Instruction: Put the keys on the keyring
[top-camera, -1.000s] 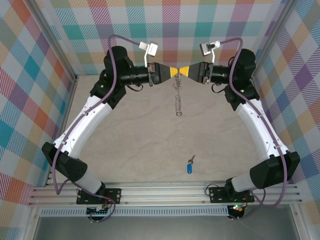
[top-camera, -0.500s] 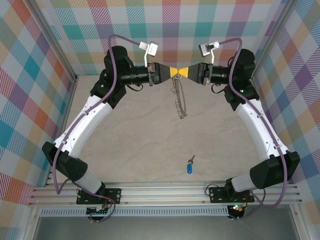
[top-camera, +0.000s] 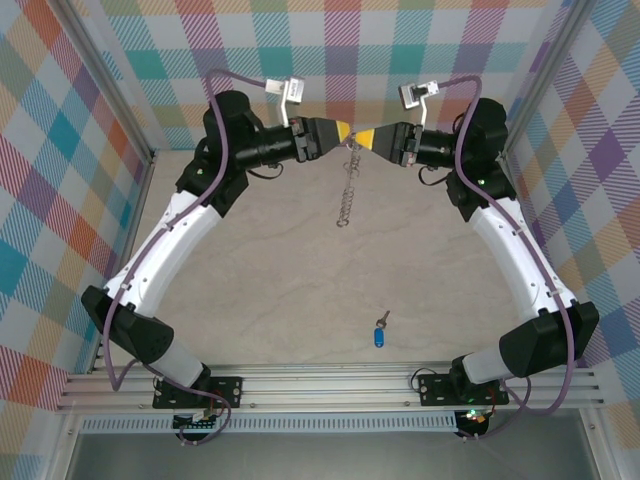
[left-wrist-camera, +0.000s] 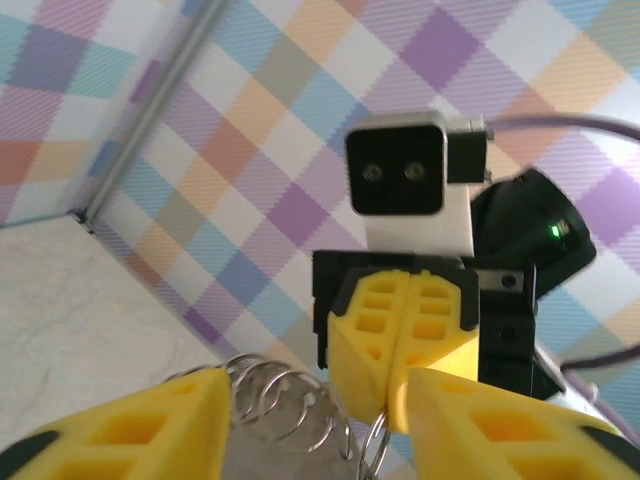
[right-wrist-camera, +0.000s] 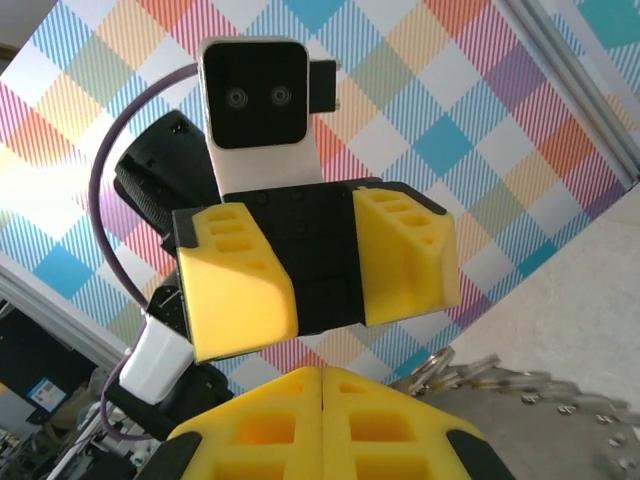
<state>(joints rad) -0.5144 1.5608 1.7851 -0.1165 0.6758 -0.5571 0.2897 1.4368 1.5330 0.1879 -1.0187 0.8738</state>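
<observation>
2 arms are raised toward the far checked wall (top-camera: 330, 40), with their grippers set tip to tip above the table (top-camera: 250, 270). The left gripper (top-camera: 340, 131) is released. In the right wrist view its yellow fingers (right-wrist-camera: 235, 285) are seen spread to either side of the black body, with nothing clamped between them. In the left wrist view the same fingers are seen parted at the bottom of the picture, with metal coils lying in the gap. The right gripper (top-camera: 366, 137) is clenched: in the left wrist view its 2 fingers (left-wrist-camera: 365, 340) are pressed flat against each other. The keyring (top-camera: 346, 195) is grasped at the top by the right gripper and is hung from its tip, just beside the left fingertips. In the top view it is presented as a narrow string of small silver loops, its lower end slanted slightly toward the left arm. Whether that lower end touches the table cannot be told. 1 key (top-camera: 379, 335) is found flat on the table near the front edge, between the 2 arm bases and nearer the right one. Its blue head is turned toward the bases and its short silver shank away from them. It is well apart from the keyring and from both grippers.
</observation>
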